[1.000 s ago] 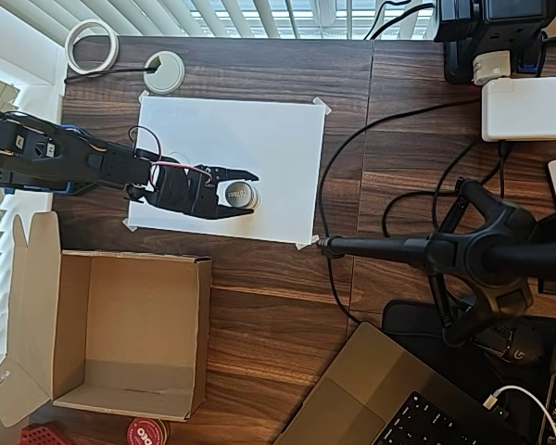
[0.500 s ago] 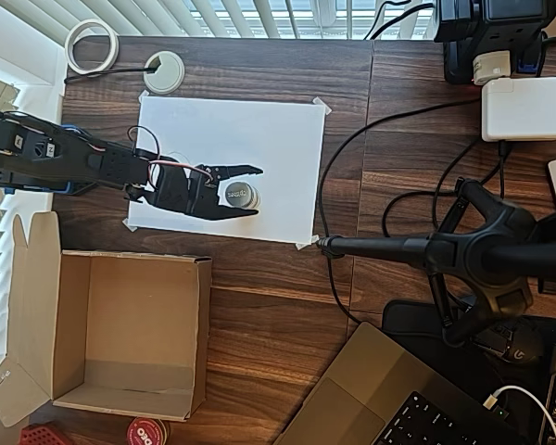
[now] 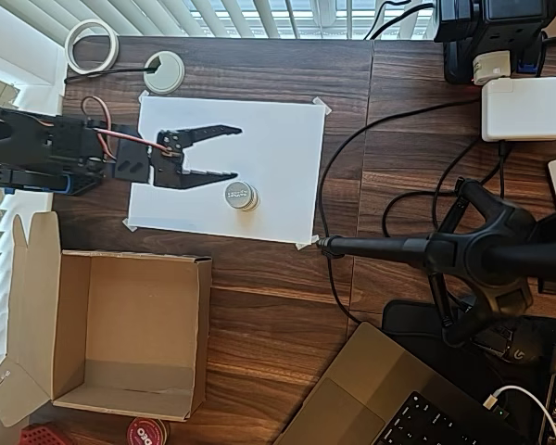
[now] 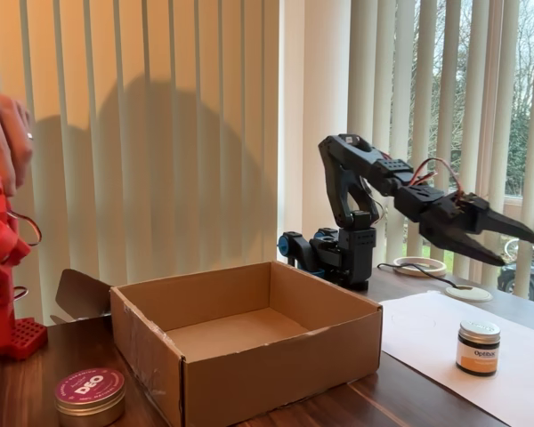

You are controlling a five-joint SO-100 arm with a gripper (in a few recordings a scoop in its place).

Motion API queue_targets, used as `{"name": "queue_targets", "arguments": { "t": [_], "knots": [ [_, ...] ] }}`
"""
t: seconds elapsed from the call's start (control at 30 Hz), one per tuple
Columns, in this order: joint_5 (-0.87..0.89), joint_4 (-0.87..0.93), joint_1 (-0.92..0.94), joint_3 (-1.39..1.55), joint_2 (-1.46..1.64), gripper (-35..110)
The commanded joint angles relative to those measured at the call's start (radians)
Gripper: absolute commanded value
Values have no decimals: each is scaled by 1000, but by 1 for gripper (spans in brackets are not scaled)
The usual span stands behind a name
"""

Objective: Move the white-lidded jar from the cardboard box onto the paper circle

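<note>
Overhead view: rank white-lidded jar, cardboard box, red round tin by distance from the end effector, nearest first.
From the open end effector:
1. Small white-lidded jar, just below it on the white sheet.
2. Large brown cardboard box, lower left.
3. Red round tin with white lettering, bottom edge, below the box.

A whitish-grey lid with faint grey lettering is seen on the dark jar, whose label is orange. The cardboard box is plain brown. The sheet is white, the surface dark wood-grained brown, the arm black, and the round lid red with white lettering.
</note>
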Motion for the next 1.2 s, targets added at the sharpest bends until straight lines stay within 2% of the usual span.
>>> {"name": "queue_targets", "arguments": {
  "t": [0.0,0.1,0.27,0.4,0.53,0.7,0.9,1.17],
  "knots": [
    [202,-28,-51,152,279,28],
    [367,66,-74,258,448,25],
    [604,417,-80,293,634,19],
    [692,738,-72,276,723,13],
    [730,939,-63,285,833,4],
    [764,1072,-67,321,925,0],
    [896,1206,-69,331,1017,0],
    [965,1305,-64,330,1092,0]
  ]
}}
